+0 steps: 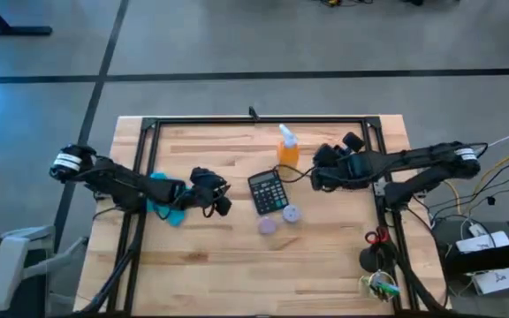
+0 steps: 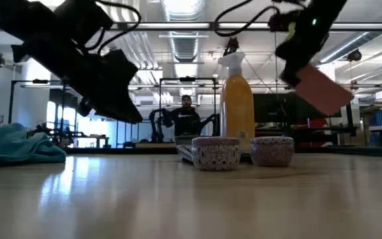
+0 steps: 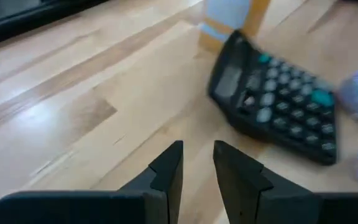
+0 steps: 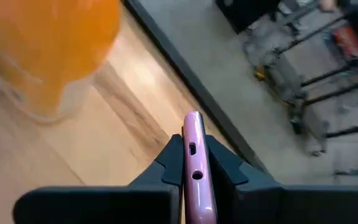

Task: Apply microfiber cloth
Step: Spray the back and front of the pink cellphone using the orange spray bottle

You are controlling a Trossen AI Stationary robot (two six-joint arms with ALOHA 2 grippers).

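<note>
The teal microfiber cloth (image 1: pixel 168 205) lies crumpled on the wooden table's left part, partly under my left arm; in the low view the cloth (image 2: pixel 18 147) rests on the tabletop. My left gripper (image 1: pixel 220 200) hovers past the cloth toward the black calculator (image 1: pixel 268 192). Its fingers (image 3: pixel 197 157) are narrowly open with nothing between them. My right gripper (image 1: pixel 318 173) hangs above the table beside the orange spray bottle (image 1: pixel 288 148), shut on a pink phone (image 2: pixel 323 91). My right gripper pinches the pink phone between its two fingers, one on each flat face, with the thin edge and its small ports (image 4: pixel 193 163) facing the wrist camera. The phone is lifted clear of the table and slants downward from the fingers (image 2: pixel 300 61).
Two small patterned jars (image 2: pixel 215 153) (image 2: pixel 272 150) stand near the calculator's near end. A black frame (image 1: pixel 148 141) runs around the tabletop. Red-handled scissors (image 1: pixel 375 237) lie near the right edge. A person (image 2: pixel 186 114) sits in the room beyond the table.
</note>
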